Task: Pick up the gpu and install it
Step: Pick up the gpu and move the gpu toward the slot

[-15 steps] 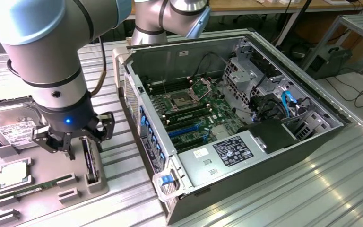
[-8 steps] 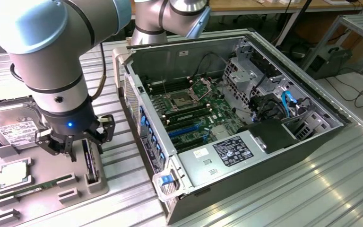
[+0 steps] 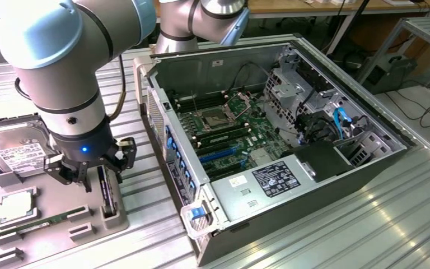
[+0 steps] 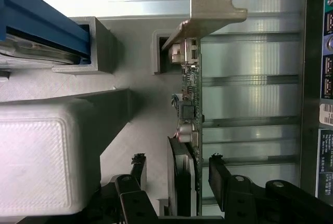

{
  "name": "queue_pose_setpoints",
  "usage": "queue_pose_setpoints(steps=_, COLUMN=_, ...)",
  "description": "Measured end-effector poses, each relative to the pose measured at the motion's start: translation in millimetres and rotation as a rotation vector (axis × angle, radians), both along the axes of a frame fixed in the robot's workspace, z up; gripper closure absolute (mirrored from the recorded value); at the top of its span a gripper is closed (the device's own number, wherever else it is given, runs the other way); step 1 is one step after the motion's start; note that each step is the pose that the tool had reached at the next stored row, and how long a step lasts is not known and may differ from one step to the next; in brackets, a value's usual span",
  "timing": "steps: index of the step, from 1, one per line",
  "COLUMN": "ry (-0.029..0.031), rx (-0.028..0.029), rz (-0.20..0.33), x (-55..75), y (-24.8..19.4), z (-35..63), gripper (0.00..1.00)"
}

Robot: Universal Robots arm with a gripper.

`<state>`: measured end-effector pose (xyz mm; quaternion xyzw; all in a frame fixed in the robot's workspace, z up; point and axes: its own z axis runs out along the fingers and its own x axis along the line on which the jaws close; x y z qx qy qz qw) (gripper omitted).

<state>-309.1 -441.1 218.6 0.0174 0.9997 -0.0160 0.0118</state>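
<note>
Claw [image 4: 177,157] open over gpu [image 4: 190,94]
The gpu stands on edge in the tray [image 4: 140,78], directly under the claw; its long axis runs between the spread fingers [image 4: 216,169], one facing each side, neither pressing it.

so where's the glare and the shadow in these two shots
Exterior view: bright streaks glare off the ribbed metal table, and the computer case is dimmer inside. Wrist view: the table beside the graphics card glares almost white, and so does the white block.
</note>
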Motion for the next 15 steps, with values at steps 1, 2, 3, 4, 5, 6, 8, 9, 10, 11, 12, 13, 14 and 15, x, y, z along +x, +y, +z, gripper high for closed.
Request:
queue_pose_setpoints(steps=1, ry=-0.0001, rx=0.0, rz=0.0, x=0.0, y=0.0, z=0.0, gripper=0.4)
queue_pose_setpoints(steps=2, ry=0.0, rx=0.0, rz=0.0, x=0.0, y=0.0, z=0.0, gripper=0.4)
queue_pose_setpoints(steps=3, ry=0.0, rx=0.0001, rz=0.0, x=0.0, y=0.0, z=0.0, gripper=0.4)
queue_pose_setpoints(steps=4, ry=-0.0001, rx=0.0001, rz=0.0, x=0.0, y=0.1, z=-0.1, gripper=0.4)
queue_pose_setpoints(steps=5, ry=-0.0002, rx=0.0002, rz=0.0, x=0.1, y=0.3, z=-0.1, gripper=0.4)
queue_pose_setpoints(steps=6, ry=-0.0001, rx=0.0001, rz=0.003, x=0.1, y=0.4, z=-0.2, gripper=0.4)
queue_pose_setpoints(steps=8, ry=0.0001, rx=-0.0001, rz=0.016, x=0.0, y=0.4, z=-0.3, gripper=0.4)
queue_pose_setpoints(steps=9, ry=0.0001, rx=-0.0001, rz=0.021, x=0.0, y=0.4, z=-0.4, gripper=0.4)
queue_pose_setpoints(steps=10, ry=0.0, rx=0.0, rz=0.022, x=0.0, y=0.4, z=-0.5, gripper=0.4)
queue_pose_setpoints(steps=11, ry=-0.0001, rx=0.0001, rz=0.023, x=-0.1, y=0.2, z=-0.5, gripper=0.4)
queue_pose_setpoints(steps=12, ry=-0.0001, rx=0.0, rz=0.023, x=-0.1, y=-0.1, z=-0.6, gripper=0.4)
queue_pose_setpoints(steps=13, ry=-0.0001, rx=0.0, rz=0.023, x=0.0, y=-0.5, z=-0.7, gripper=0.4)
queue_pose_setpoints(steps=14, ry=-0.0002, rx=0.0, rz=0.023, x=0.0, y=-0.6, z=-0.7, gripper=0.4)
queue_pose_setpoints(steps=15, ry=-0.0001, rx=0.0, rz=0.023, x=0.0, y=-0.7, z=-0.7, gripper=0.4)
